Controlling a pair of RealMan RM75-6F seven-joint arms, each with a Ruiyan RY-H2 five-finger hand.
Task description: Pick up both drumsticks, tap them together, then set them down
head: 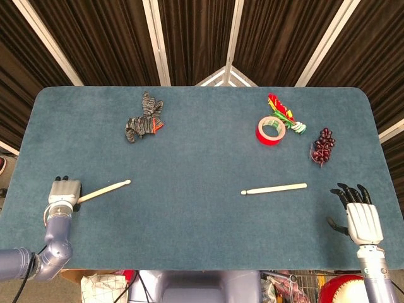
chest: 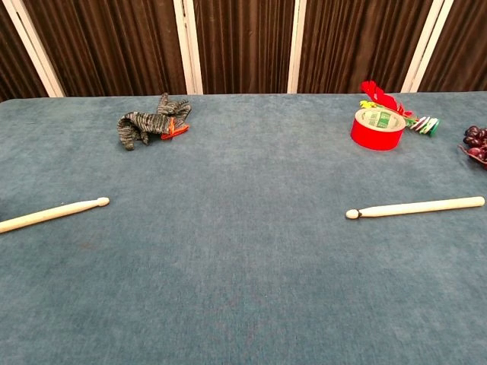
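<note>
- While both sticks lie flat on the table (head: 202,151), nothing's lifted yet.
- Left hand (head: 64,191) at the left stick (head: 104,189) butt; grip unclear, fingers hidden.
- Right hand (head: 361,218) fingers apart, empty, near the right stick (head: 274,188), probably staging its pickup.

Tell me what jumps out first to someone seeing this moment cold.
Two wooden drumsticks lie far apart on the blue table: the left drumstick near the left hand, the right drumstick short of the open right hand. At the far side sit a red tape roll and a striped glove.
</note>
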